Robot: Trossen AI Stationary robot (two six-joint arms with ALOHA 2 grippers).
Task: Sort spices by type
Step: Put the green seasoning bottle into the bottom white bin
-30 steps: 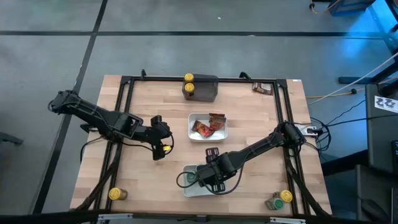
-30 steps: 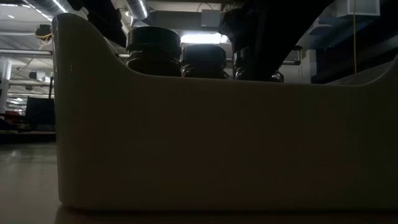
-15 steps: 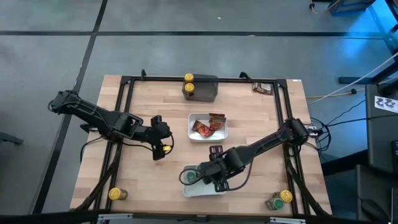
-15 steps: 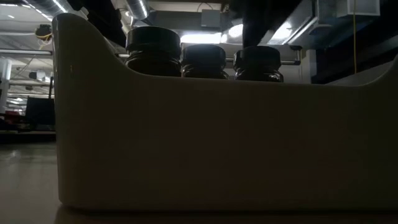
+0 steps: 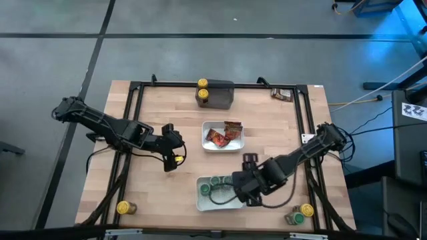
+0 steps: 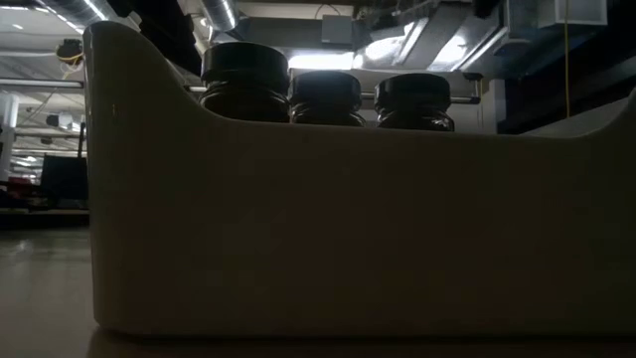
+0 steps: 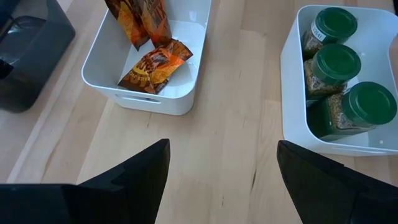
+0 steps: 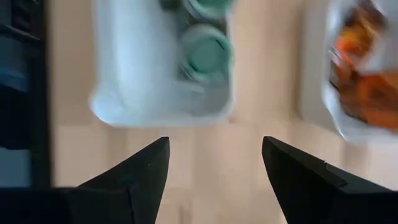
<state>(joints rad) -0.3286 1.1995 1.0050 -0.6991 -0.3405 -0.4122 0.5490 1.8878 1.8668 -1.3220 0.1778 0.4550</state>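
Observation:
Three green-lidded jars (image 5: 217, 189) stand in the near white tray (image 5: 202, 202); the low view shows their lids (image 6: 326, 85) above the tray's wall (image 6: 348, 229). My right gripper (image 5: 239, 192) is open just right of that tray, and in its wrist view (image 8: 214, 142) the tray (image 8: 124, 93) lies ahead. Orange-brown sachets (image 5: 223, 135) lie in the middle tray (image 5: 205, 145), also seen as sachets (image 7: 152, 62). My left gripper (image 5: 175, 148) hangs open left of that tray, bare table between its fingers (image 7: 222, 146). A small yellow thing (image 5: 179, 159) shows beside it.
A dark grey tray (image 5: 220, 95) sits at the far edge with two yellow-lidded jars in it. A sachet (image 5: 281, 94) lies at the far right corner. A yellow-lidded jar (image 5: 123, 208) stands near left, and yellow-lidded (image 5: 307, 210) and green-lidded (image 5: 293, 217) jars near right.
My right gripper was down on the third green-lidded jar in the near tray. It has left that jar standing there, risen clear of it and drawn back toward the table's right edge. The jars and trays have stayed in place.

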